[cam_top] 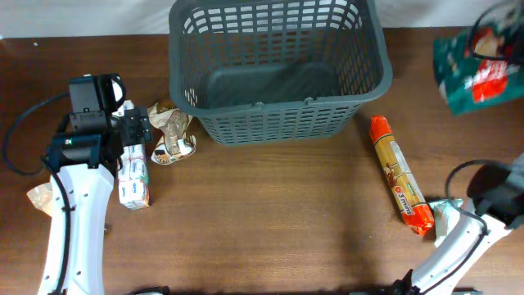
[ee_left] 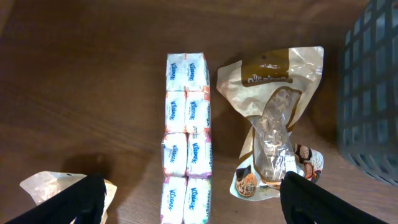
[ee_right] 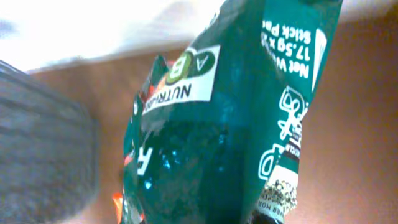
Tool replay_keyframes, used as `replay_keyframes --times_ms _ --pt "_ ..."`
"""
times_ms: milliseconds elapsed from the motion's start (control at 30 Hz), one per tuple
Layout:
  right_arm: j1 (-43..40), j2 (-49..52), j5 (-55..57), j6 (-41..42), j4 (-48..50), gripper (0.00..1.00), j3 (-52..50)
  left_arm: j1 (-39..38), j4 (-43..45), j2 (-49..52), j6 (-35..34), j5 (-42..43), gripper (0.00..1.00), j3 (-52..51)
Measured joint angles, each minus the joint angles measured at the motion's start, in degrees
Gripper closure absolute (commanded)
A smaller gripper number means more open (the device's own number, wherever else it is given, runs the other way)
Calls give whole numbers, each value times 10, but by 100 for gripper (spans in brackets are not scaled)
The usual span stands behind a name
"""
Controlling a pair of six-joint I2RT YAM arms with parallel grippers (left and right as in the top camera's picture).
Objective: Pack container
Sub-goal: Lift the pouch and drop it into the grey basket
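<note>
Nearest to you on the left side, a small pale crumpled packet (cam_top: 38,197) lies on the counter (cam_top: 270,221), close beside your left arm. Your left gripper (ee_left: 194,186) hangs over a long pack of tissues (ee_left: 186,143). Its two dark fingers (ee_left: 81,199) are spread wide apart and they hold nothing. In the left wrist view, one finger is on the outer side of the tissues and the other is past a brown snack pouch (ee_left: 273,106), so both packs are between them. The pouch lies flat, just beside the tissues on the side toward the container.

On the right side, a small pale packet (cam_top: 446,217) lies against your right arm. Just beside it begins a long orange pack (cam_top: 399,184), which runs at an angle away from you toward the container's right corner, but it does not touch it.

Farther back, in the middle of the counter's far edge, the container (cam_top: 270,123) stands upright — a big dark grey basket with slotted walls, and its solid base shows through the open top.

Farthest on the right, a green pack (cam_top: 479,70) is up in the air, large and blurred, to the right of the container. Your right gripper (cam_top: 491,33) is only a dark blur at the pack's top. The pack fills the right wrist view, so the gripper has hold of it — the fingers themselves do not show.
</note>
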Motion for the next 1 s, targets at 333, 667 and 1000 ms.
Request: replay_keyframes --times_ms 333,667,1000 --pt "162 -111 -19 55 114 96 127 0 0 0 0 0 17 0" --pt "395 -103 -44 62 117 96 85 0 0 0 0 0 17 0" --pt "444 -63 -11 40 119 96 -141 0 0 0 14 0 17 0"
